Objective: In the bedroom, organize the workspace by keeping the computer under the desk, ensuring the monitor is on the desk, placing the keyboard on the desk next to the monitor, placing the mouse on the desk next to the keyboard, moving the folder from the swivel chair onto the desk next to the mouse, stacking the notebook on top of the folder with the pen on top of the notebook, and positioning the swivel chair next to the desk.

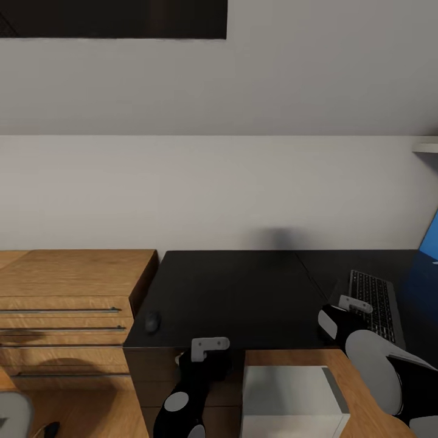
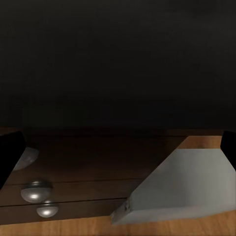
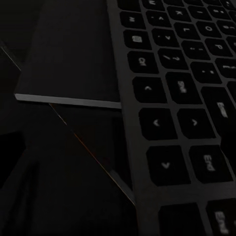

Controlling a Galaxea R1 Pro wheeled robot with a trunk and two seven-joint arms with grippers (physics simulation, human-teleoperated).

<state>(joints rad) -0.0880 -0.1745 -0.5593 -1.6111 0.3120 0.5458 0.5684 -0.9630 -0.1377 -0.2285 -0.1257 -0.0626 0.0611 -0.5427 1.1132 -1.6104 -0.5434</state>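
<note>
The black worktop [image 1: 243,292] stands against the pale sloped wall, with the oak dresser [image 1: 67,304] just beside it on the left. The small dark mouse [image 1: 152,320] lies near the worktop's front left corner, well apart from the keyboard [image 1: 374,307], which rests toward the right end. A sliver of blue [image 1: 429,237] shows at the far right edge, but I cannot tell what it is. The pale grey computer [image 1: 292,398] sits on the plank floor under the worktop's front edge, beside the dark drawers with round silver knobs [image 2: 35,191]. The left tool [image 1: 210,347] hangs at the worktop's front edge, and the right tool [image 1: 354,304] hovers close over the keyboard's near end. I cannot tell whether either is released or clenched.
</note>
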